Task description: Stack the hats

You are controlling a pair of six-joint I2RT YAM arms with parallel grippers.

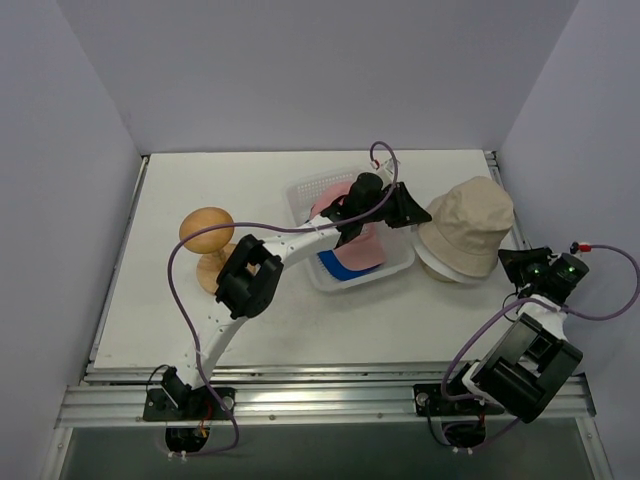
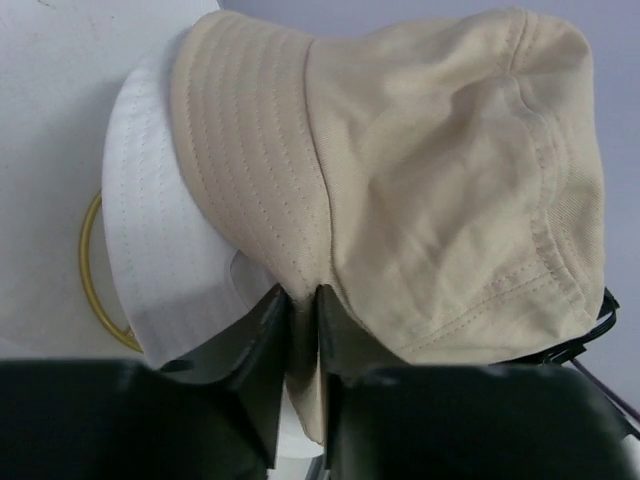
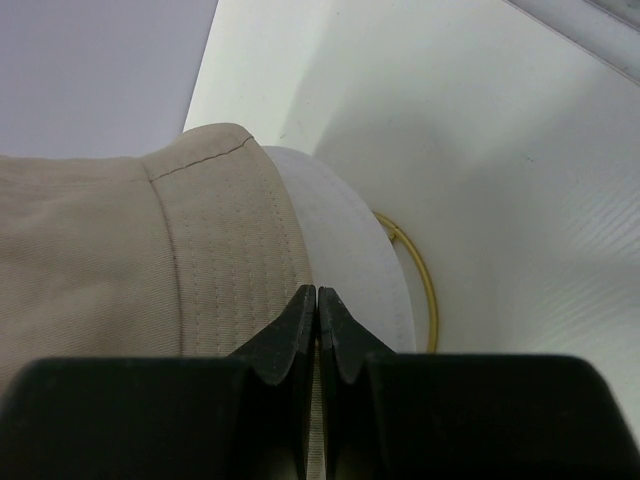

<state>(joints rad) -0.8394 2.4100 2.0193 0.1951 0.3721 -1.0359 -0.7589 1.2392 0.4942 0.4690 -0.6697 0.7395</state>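
Note:
The beige bucket hat (image 1: 468,222) sits on top of the whitish hat (image 1: 432,262) at the right of the table. My left gripper (image 1: 410,212) is shut on the beige hat's left brim; the left wrist view shows the fabric (image 2: 420,170) pinched between the jaws (image 2: 303,292). My right gripper (image 1: 512,260) is shut at the hat's right brim, with a thin strip of beige fabric (image 3: 110,270) between its jaws (image 3: 317,292). The whitish hat shows under the beige one (image 2: 150,250) (image 3: 350,250). The pink cap (image 1: 328,200) and the blue cap (image 1: 356,262) lie in the basket.
The clear plastic lattice basket (image 1: 300,190) stands mid-table under my left arm. A smooth orange-brown dome on a stand (image 1: 207,230) is at the left. A thin yellow ring (image 2: 90,270) (image 3: 425,280) lies under the whitish hat. Walls enclose the table's sides and back.

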